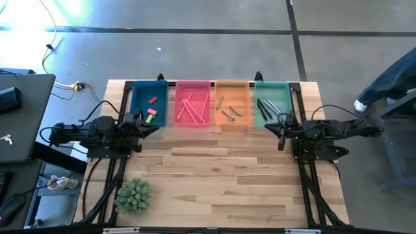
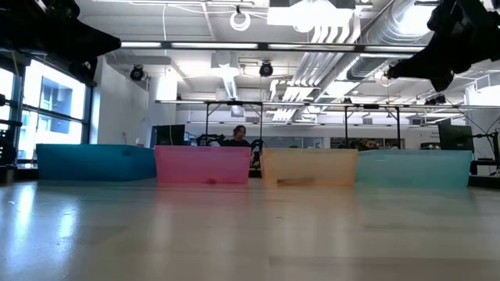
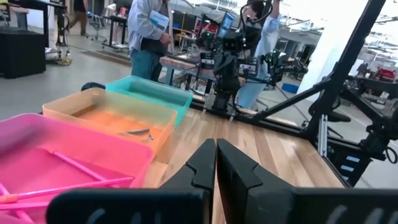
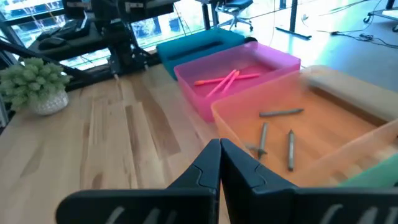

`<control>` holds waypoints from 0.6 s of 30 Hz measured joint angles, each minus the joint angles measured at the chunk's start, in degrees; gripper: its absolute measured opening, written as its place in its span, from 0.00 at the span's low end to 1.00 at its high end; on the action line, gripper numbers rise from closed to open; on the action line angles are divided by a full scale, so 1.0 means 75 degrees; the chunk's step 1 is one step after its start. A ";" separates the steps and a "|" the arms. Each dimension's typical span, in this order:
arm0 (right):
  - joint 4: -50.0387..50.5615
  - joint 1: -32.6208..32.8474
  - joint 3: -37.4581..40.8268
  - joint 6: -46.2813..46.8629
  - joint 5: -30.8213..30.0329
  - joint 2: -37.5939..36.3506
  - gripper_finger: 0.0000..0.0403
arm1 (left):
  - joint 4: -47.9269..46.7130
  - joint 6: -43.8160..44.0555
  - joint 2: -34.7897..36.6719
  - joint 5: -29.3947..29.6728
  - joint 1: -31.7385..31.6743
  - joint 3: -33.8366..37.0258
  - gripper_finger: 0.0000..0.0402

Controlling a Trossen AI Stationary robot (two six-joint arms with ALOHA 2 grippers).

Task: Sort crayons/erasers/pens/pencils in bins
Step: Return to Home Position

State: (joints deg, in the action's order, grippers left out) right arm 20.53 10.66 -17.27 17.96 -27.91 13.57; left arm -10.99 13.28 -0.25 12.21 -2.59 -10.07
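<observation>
A hall with ceiling ducts (image 2: 375,31) surrounds the plank worktop (image 1: 214,175). Four bins (image 2: 203,165) line its far edge, with the erasers (image 1: 151,116) in the blue one and the crayons (image 1: 229,114) in the orange. The left claw (image 3: 216,144) and right claw (image 4: 220,144), each closed and empty, sit near the side edges.

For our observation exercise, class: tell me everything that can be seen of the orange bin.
The orange bin is a shallow, open-topped rectangular tray of translucent plastic, standing level along one edge of the wooden table. It is third in a row of four, with the pink bin on one side and the teal-green bin on the other. A few short grey-brown crayons lie loose on its floor.
</observation>
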 joint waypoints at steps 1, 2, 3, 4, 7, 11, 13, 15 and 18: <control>-0.0009 0.0000 0.0122 0.0000 0.0001 -0.0096 0.00 | 0.0001 0.0000 0.0000 0.0000 0.0000 0.0000 0.01; -0.0038 0.0000 0.0254 0.0002 0.0001 -0.0194 0.00 | -0.0001 0.0000 0.0000 0.0000 0.0000 0.0000 0.01; -0.0086 0.0000 0.0388 0.0016 0.0001 -0.0289 0.00 | 0.0003 0.0000 0.0000 0.0000 0.0000 0.0000 0.01; -0.0171 0.0000 0.0523 0.0048 0.0001 -0.0389 0.00 | 0.0004 0.0000 0.0000 0.0000 0.0000 0.0000 0.01; -0.0350 0.0000 0.0828 0.0210 0.0013 -0.0689 0.00 | 0.0004 0.0001 0.0000 0.0000 0.0000 0.0000 0.01; -0.0470 0.0000 0.1167 0.0208 0.0106 -0.1051 0.00 | 0.0006 0.0002 0.0000 0.0000 0.0000 0.0000 0.01; -0.0532 0.0000 0.1309 0.0224 0.0104 -0.1223 0.00 | 0.0005 0.0003 0.0000 0.0000 0.0000 0.0000 0.01; -0.0653 0.0000 0.1441 0.0207 0.0103 -0.1361 0.00 | 0.0007 0.0000 0.0000 0.0000 0.0003 0.0000 0.01; -0.0772 0.0000 0.1570 0.0193 0.0106 -0.1514 0.00 | 0.0007 0.0003 0.0000 0.0000 0.0000 0.0000 0.01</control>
State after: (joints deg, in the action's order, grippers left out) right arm 14.74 10.66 -5.50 19.41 -27.11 2.21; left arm -10.94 13.30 -0.25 12.21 -2.59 -10.07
